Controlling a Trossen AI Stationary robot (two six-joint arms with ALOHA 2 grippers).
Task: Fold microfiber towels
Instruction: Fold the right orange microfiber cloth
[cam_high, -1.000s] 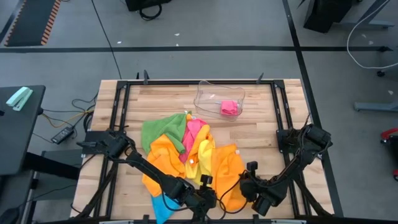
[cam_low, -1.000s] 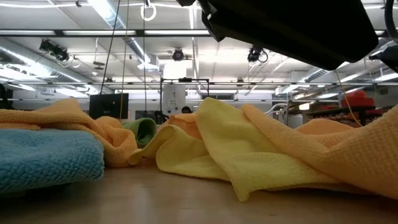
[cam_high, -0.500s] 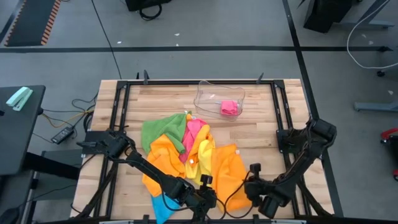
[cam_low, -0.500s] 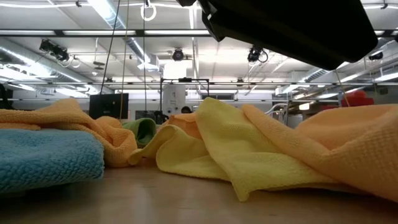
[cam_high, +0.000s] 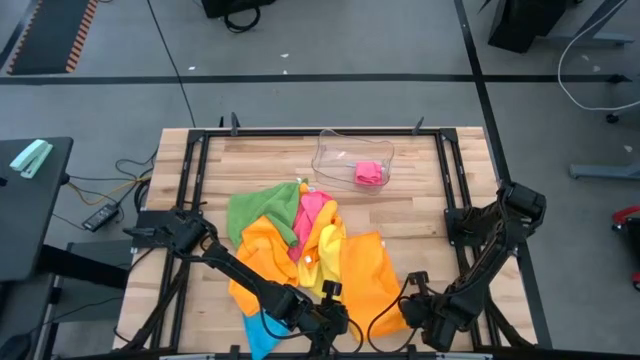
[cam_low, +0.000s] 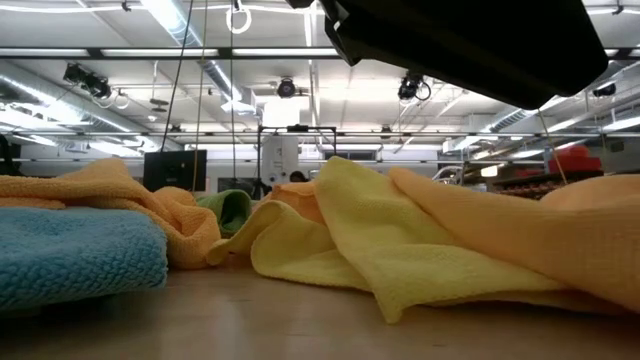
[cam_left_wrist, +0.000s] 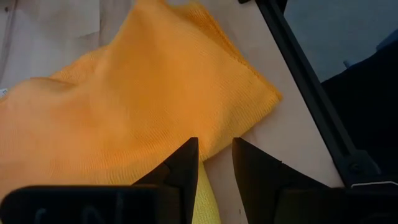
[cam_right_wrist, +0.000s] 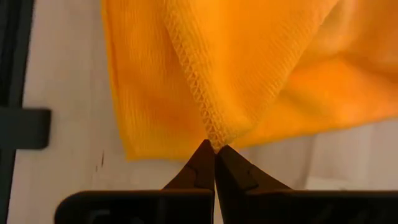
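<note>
A heap of microfiber towels lies mid-table: green (cam_high: 258, 208), pink (cam_high: 312, 208), yellow (cam_high: 325, 250), blue (cam_high: 258, 335) and orange ones. The rightmost orange towel (cam_high: 365, 275) lies spread toward the near edge. My right gripper (cam_high: 412, 303) is at that towel's near right corner, shut on it (cam_right_wrist: 214, 149). My left gripper (cam_high: 322, 318) stands at the heap's near edge with a narrow gap between its fingers (cam_left_wrist: 214, 155). Yellow cloth shows in that gap; whether the fingers touch it I cannot tell. My right gripper pinches the orange towel's stitched hem (cam_right_wrist: 213, 134) between its two fingertips, at the towel's near right end. The fingers come steeply from above. The pinched bit is raised in a small peak, and the towel's remaining cloth (cam_right_wrist: 155, 93) lies on the table.
A clear plastic tray (cam_high: 325, 150) at the far middle holds a folded pink towel (cam_high: 369, 173). Black frame rails (cam_high: 455, 180) run along the table's sides. Bare wood shows at the far left and at the right of the heap.
My right gripper has risen a little and gone toward the table's near right corner, tipping steeper downward. The orange towel's near right part has been drawn along with it and lies more spread out than before; the heap has stayed put.
</note>
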